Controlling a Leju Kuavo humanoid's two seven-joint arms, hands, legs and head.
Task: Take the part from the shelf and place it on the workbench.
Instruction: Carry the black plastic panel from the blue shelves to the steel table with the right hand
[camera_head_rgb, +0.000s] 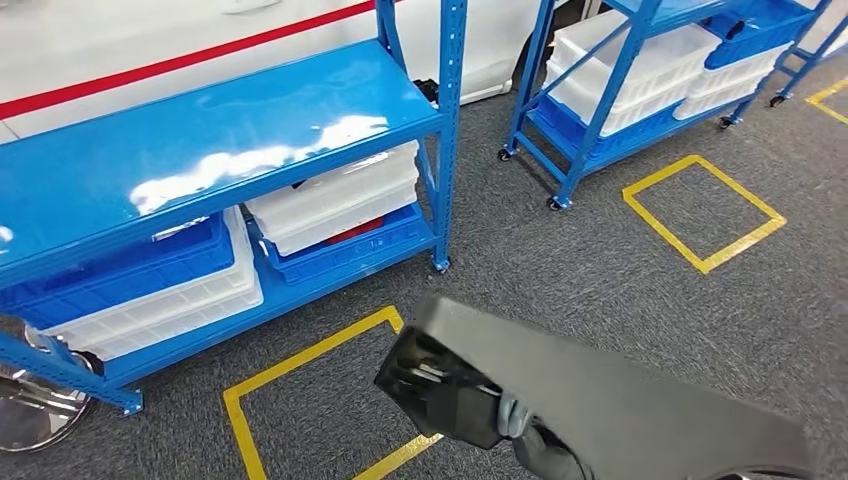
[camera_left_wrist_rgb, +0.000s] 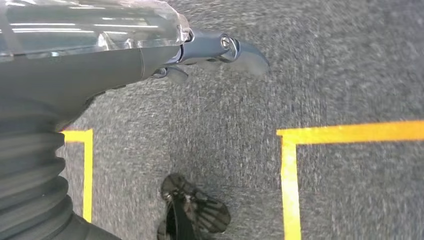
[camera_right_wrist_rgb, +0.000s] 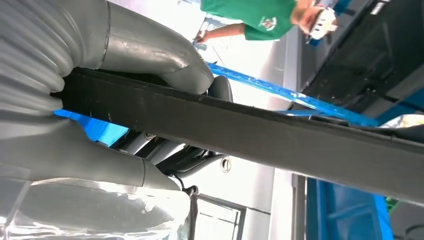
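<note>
My right hand (camera_right_wrist_rgb: 115, 125) holds the part (camera_head_rgb: 600, 400), a long flat dark grey piece. My thumb is on one side of its edge and my other fingers (camera_right_wrist_rgb: 170, 155) are on the other side, so it is squeezed between them. In my head view the part sits low in front of me, above the grey carpet (camera_head_rgb: 600, 260), with its blocky black end over a yellow tape square (camera_head_rgb: 300, 385) on the floor. It is off the shelf and in the air.

My left hand (camera_left_wrist_rgb: 150, 55) hangs down over the carpet. Its fingers look curled in a bit and I see nothing in them, but I cannot tell for sure how far it is open.

To my left stands a blue shelf (camera_head_rgb: 200, 130) with a shiny bare top. Under it are white bins (camera_head_rgb: 330, 205) stacked up, and blue bins (camera_head_rgb: 130, 265) too. One blue bin (camera_head_rgb: 345, 245) on the low level has something red in it. I cannot see inside the others.

Farther back is another blue shelf on wheels (camera_head_rgb: 590, 130), with more white bins (camera_head_rgb: 640, 65) and a blue one. Beside it is another yellow tape square (camera_head_rgb: 703, 212).

In my right wrist view, a person in a green shirt (camera_right_wrist_rgb: 250, 17) stands beyond the part.
</note>
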